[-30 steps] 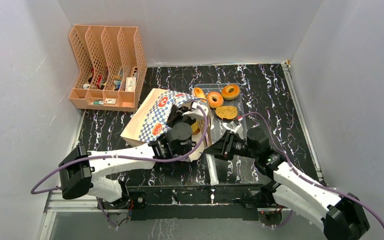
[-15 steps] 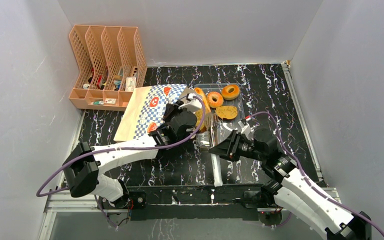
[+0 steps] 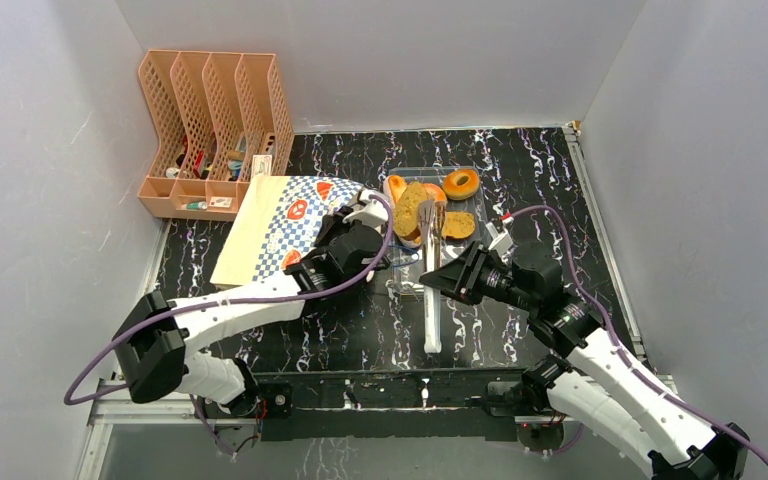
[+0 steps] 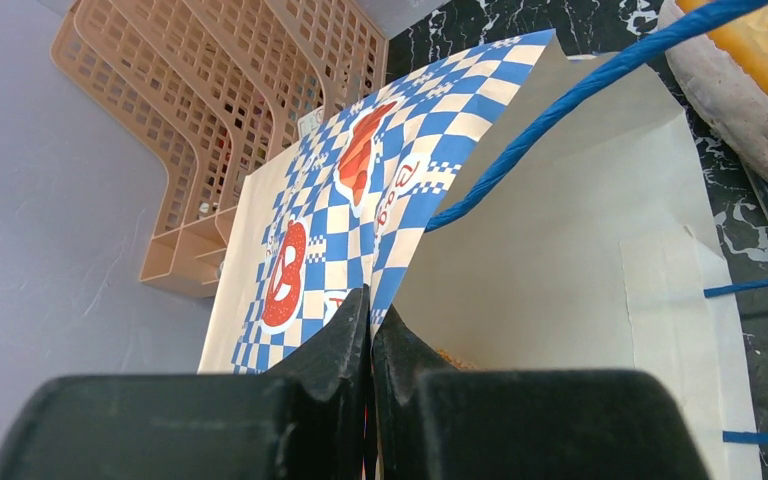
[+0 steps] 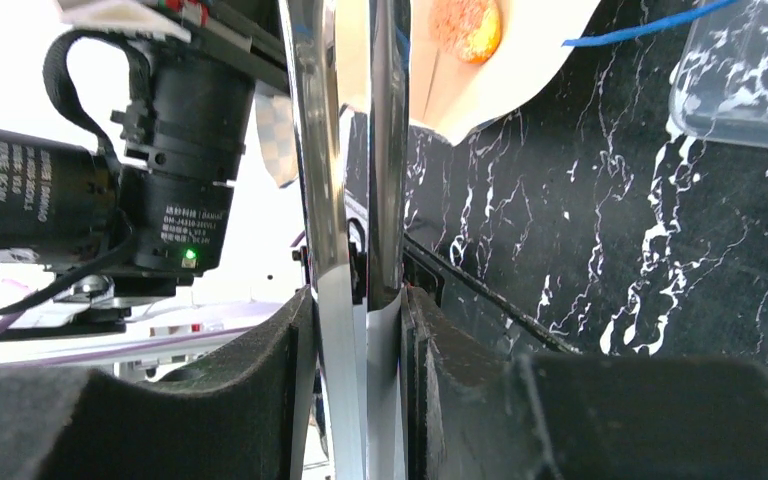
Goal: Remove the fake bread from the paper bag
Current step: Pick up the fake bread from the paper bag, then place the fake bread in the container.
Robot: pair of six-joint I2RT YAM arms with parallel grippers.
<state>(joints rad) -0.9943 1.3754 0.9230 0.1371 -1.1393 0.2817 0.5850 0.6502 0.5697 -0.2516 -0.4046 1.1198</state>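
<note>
The paper bag [image 3: 265,228] lies flat left of centre, mouth toward the clear tray [image 3: 480,215]. My left gripper [image 3: 348,238] is shut on the bag's rim [image 4: 415,215], with its jaws pressed together on the paper. On the tray lie a glazed ring [image 3: 460,183], a second ring [image 3: 436,192] partly hidden, a brown slice [image 3: 454,224] and the long golden loaf [image 3: 407,208]. My right gripper [image 3: 447,282] is shut on the metal tongs [image 3: 430,300], whose tips hold a second brown slice. The right wrist view shows an orange piece [image 5: 465,25] at the bag's mouth.
A peach mesh file organizer [image 3: 215,135] stands at the back left, close behind the bag. White walls enclose the black marbled table [image 3: 550,180] on three sides. The left arm's purple cable [image 3: 385,255] loops beside the tray.
My left gripper has drawn the bag leftward, and the bag now lies flatter. The slice in the tongs, earlier in the bag's mouth, is now over the tray. The tongs moved toward the tray.
</note>
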